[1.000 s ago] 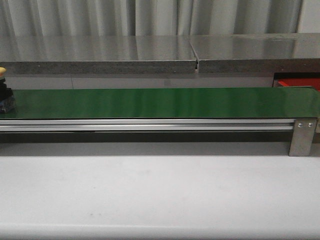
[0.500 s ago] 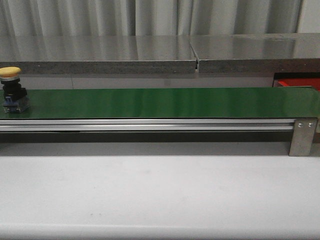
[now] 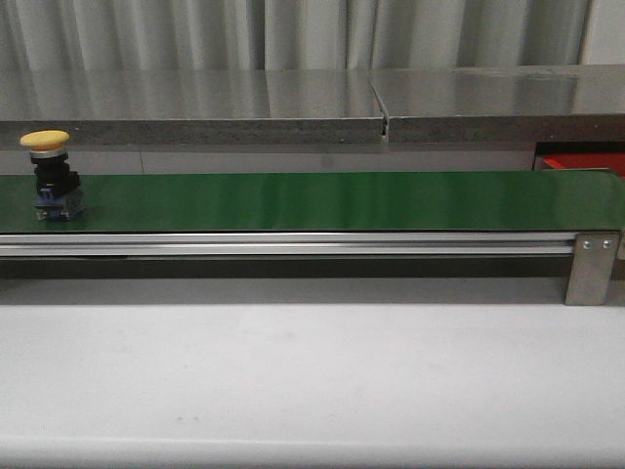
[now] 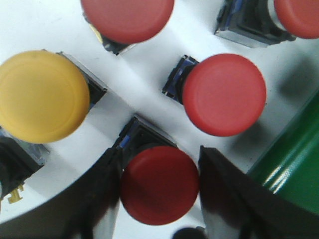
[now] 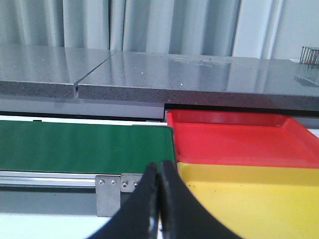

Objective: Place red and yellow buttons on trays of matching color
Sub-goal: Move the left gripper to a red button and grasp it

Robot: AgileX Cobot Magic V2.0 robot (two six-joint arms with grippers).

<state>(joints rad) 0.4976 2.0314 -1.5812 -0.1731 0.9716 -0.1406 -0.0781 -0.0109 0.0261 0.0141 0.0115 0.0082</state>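
Front view faces the green belt (image 3: pixel 322 200) side-on — wrist views sit closer, sharing it.

Pale pleated curtains (image 3: pixel 293 34) behind a long grey speckled counter (image 3: pixel 195 103), softly reflective.

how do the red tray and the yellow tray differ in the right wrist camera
The red tray is red and sits behind, next to the green belt's end; the yellow tray is yellow and sits in front, nearer the camera. Both look empty and lie side by side, edges touching.
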